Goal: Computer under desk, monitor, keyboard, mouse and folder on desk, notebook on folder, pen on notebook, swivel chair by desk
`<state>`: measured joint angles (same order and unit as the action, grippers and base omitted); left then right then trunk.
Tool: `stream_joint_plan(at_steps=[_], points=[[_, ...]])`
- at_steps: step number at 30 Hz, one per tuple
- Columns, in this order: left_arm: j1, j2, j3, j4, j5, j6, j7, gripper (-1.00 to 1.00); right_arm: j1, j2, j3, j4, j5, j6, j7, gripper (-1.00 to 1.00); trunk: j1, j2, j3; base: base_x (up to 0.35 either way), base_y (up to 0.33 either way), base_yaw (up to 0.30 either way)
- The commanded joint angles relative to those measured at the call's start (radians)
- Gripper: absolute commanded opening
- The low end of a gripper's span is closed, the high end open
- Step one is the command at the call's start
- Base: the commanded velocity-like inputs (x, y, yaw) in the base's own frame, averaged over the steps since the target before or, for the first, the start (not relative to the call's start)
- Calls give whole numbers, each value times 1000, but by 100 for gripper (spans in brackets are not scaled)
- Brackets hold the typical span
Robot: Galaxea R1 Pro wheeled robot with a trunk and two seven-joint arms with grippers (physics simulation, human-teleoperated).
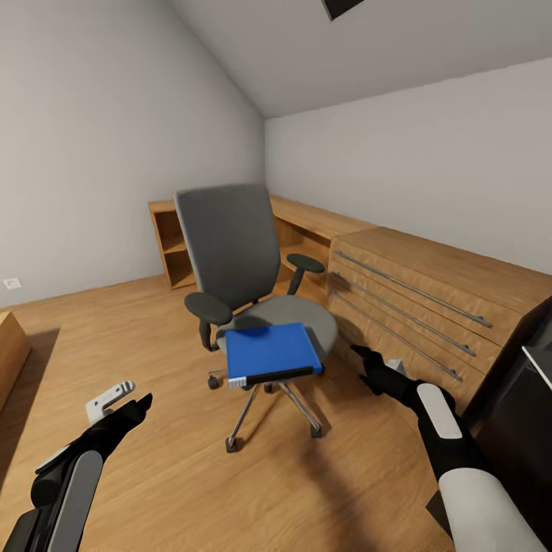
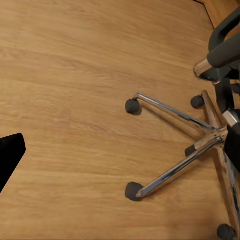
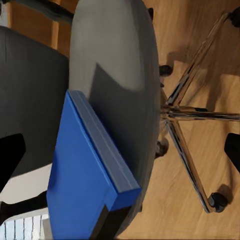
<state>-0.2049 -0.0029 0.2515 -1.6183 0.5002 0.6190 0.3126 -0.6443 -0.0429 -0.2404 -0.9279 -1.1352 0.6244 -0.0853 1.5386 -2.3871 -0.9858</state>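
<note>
Head view: your right end effector [image 1: 366, 360], fingers spread, nears the bright blue flat folder [image 1: 271, 353] overhanging the grey padded swivel chair [image 1: 253, 291] seat; a nudge could roll the casters or tip it.

folder [image 1: 270, 350]: blue, flat | on swivel chair [image 1: 230, 238] seat, front edge

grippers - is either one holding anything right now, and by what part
Nothing is held. The left gripper and right gripper are both open and empty, apart from the blue folder, which lies untouched on the swivel chair seat.
</note>
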Motion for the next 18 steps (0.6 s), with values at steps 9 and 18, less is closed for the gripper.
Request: stream_joint_plan(at_steps=[9,18], points=[[-1,-2,0,-2,11,5,8,100,-1,4,19,30,-12,49,42,100,34,-64,-29,0,0,0],[-1,-2,0,-2,11,18,8,100,0,4,21,35,-12,91,98,100,62,-113,-59,0,0,0]])
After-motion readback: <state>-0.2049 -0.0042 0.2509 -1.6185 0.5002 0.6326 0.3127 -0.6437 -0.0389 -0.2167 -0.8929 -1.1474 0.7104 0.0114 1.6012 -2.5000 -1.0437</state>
